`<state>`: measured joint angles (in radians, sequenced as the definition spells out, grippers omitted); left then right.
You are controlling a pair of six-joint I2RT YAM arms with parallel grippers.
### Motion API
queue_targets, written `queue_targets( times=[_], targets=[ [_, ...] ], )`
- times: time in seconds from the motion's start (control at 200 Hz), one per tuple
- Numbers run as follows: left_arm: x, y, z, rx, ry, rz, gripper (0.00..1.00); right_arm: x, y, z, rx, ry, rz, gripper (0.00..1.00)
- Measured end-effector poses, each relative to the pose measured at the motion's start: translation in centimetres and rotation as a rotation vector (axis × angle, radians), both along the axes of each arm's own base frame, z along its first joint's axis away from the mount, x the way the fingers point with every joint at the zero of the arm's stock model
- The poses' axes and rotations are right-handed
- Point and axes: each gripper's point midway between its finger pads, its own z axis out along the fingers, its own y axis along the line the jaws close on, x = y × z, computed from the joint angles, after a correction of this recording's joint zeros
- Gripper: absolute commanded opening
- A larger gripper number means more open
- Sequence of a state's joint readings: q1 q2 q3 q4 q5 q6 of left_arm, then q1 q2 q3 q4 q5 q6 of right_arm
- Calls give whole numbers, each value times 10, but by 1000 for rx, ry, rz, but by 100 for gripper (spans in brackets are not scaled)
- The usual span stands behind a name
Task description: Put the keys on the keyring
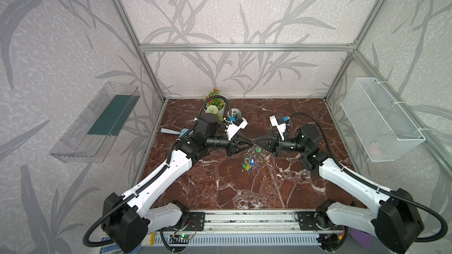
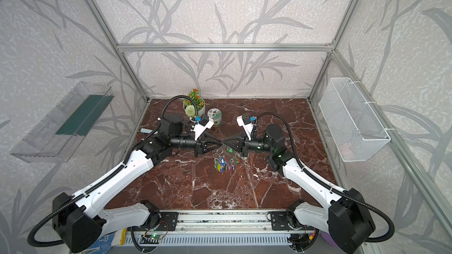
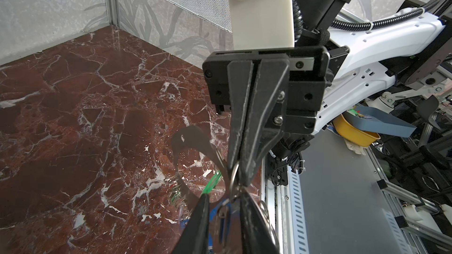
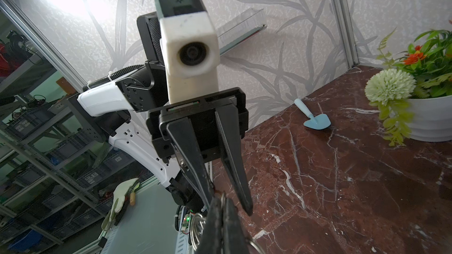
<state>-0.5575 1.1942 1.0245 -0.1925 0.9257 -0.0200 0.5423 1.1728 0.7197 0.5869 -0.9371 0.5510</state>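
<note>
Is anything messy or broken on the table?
Nothing looks broken or spilled. The keys are one tangled bunch in the middle, and a little blue shovel lies flat, apart from the flower pot.

Table [image 1: 220, 191] front is free; keys [image 1: 252, 162] block the middle; flowerpot [image 1: 220, 113], tin [image 2: 214, 118], trowel [image 1: 168, 131] the back left.

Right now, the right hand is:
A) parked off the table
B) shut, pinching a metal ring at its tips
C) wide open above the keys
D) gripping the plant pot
B: in the left wrist view the right hand has its jaws pressed together, with a ring caught at their tips.
</note>
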Motion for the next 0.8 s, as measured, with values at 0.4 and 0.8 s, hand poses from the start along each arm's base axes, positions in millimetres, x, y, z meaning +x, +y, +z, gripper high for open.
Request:
queue_targets(
  times=[0.4,0.8],
  targets=[
    [-1,-6,3,-24,6,-20,10,2,-1,1,5,-6,-6,0],
    [0,-6,2,-11,6,-14,0,4,-2,0,6,-13,0,0]
  ],
)
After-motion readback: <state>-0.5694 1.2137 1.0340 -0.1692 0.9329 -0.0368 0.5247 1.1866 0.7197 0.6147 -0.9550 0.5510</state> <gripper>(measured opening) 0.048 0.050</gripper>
